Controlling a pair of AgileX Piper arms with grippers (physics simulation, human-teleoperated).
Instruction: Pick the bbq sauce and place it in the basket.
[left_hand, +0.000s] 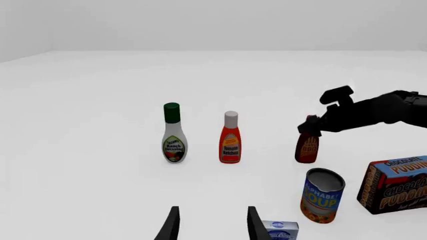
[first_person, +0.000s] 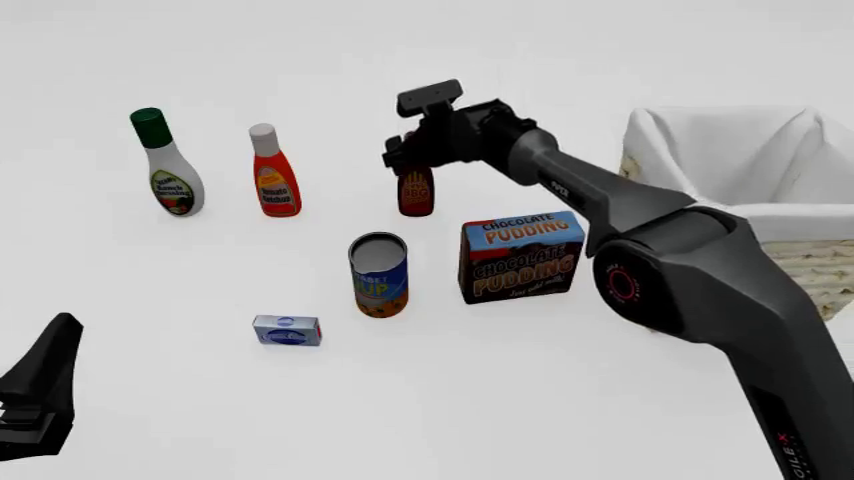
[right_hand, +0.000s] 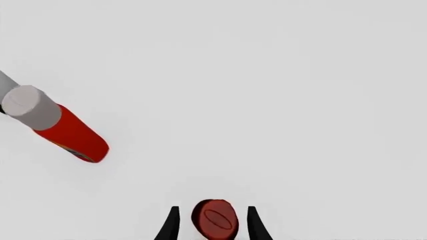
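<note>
The bbq sauce is a slim dark brown bottle with a red cap, standing upright mid-table, also seen in the left wrist view. My right gripper hangs over it, open. Its fingers straddle the red cap with small gaps on both sides, as the right wrist view shows. The basket, woven with a white lining, stands at the right. My left gripper is low at the near left, open and empty in its own view.
A white ranch bottle and an orange-red ketchup bottle stand left of the sauce. Nearer me are a soup can, a chocolate pudding box and a small blue box.
</note>
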